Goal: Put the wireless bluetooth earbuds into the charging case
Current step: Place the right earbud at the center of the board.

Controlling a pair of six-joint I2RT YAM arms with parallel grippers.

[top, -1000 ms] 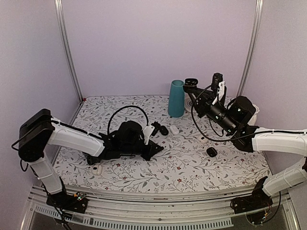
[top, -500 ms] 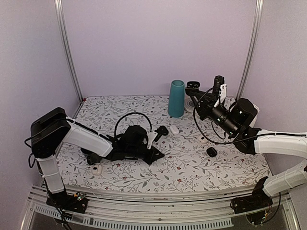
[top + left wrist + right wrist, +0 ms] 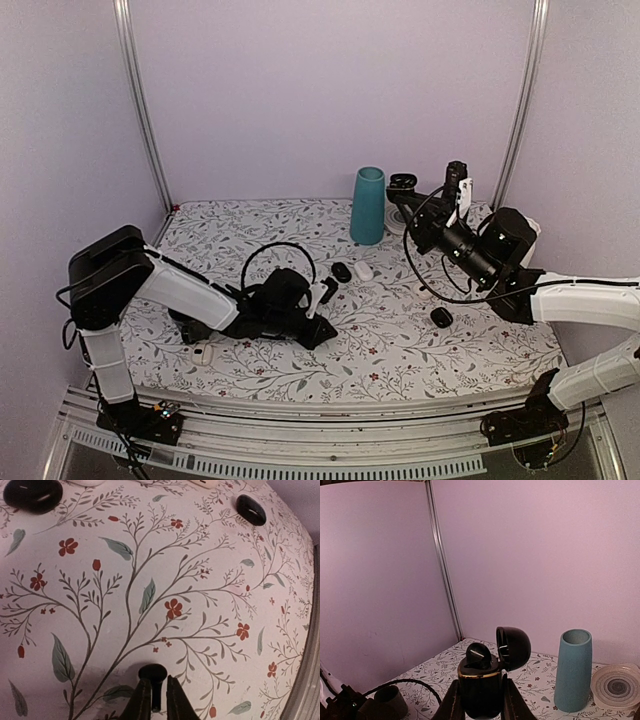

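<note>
Charging case: the charging case is up in the air over the far right of the table. It is upright, with its domed lid swung open and standing off to the right.
Earbud in the case: the first earbud sits in the top of the open case, its rounded head poking up above the thin gold rim.
Right gripper: the right gripper is clamped on the case, one finger pressed to each side of its body.
Other earbud: the second earbud is down low near the middle of the table. I can't tell whether it touches the cloth or hangs just above it.
Left gripper: the left gripper is slightly open around the second earbud's thin stem, and the round head sticks out past the fingertips.
Pods close by: a black oval pod and a white pod lie side by side on the cloth, just beyond the left gripper.
Pod further right: another black pod lies alone on the right, below the raised right arm.
Vase: a teal vase stands upright at the far edge, just left of the raised case.
Dish: a pale ribbed dish lies flat just right of the vase.
Table: a flowered cloth covers it.
</note>
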